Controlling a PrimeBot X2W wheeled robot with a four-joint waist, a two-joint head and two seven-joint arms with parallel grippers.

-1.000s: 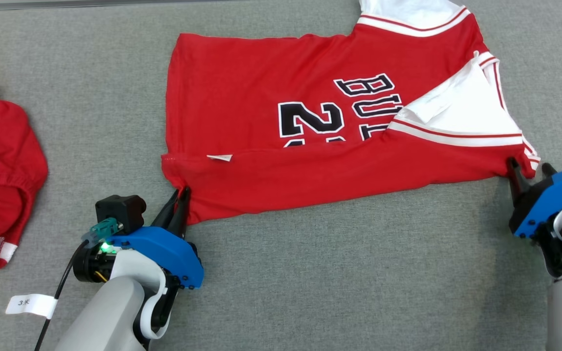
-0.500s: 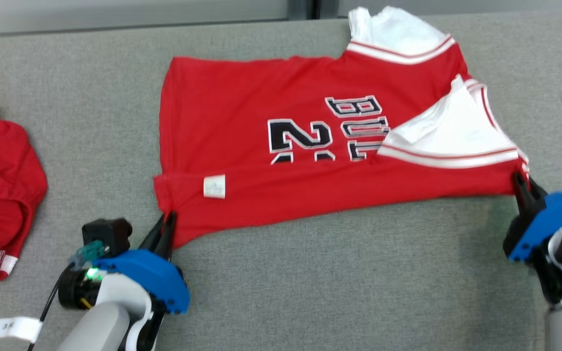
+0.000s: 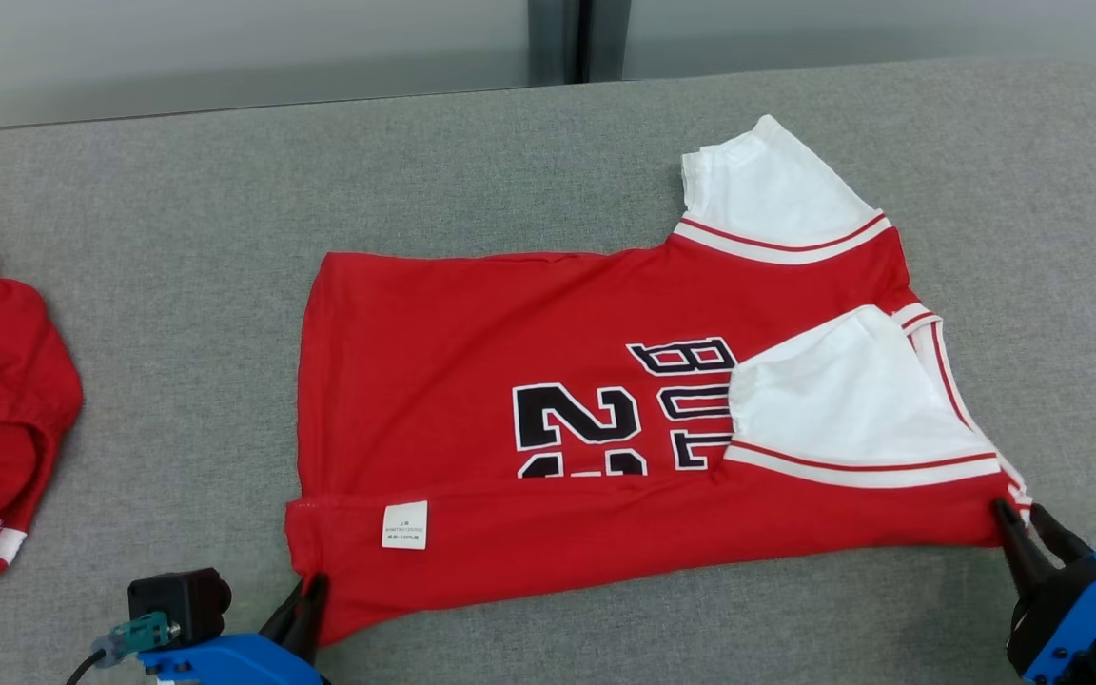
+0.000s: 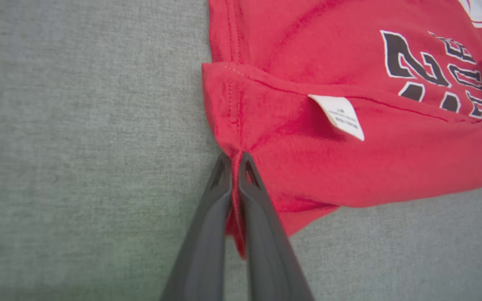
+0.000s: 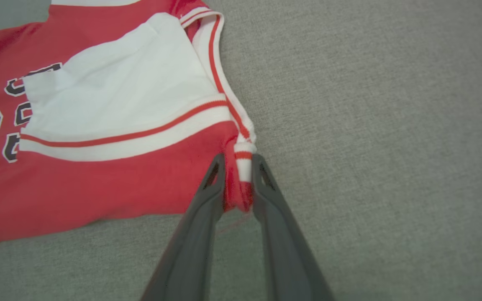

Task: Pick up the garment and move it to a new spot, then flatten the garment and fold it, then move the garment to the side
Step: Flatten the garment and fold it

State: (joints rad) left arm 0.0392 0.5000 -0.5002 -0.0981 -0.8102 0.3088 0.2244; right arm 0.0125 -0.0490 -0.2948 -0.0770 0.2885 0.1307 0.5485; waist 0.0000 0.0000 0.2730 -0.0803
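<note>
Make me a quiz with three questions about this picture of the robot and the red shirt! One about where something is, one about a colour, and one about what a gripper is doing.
1. Where is the small white label on the red shirt?
A. On the folded-over strip near the left gripper
B. Right in the middle of the shirt
C. Off the shirt altogether

2. What colour are the shirt's sleeves?
A. Blue
B. White
C. Green

3. What is the left gripper doing?
A. Standing wide open above the shirt
B. Resting far away from the shirt
C. Shut on the shirt's corner

Answers:
1 A, the label sits on the near strip of the shirt, close to that gripper.
2 B, both sleeves are white with red stripes at the edge.
3 C, it pinches the red cloth at the corner.
</note>
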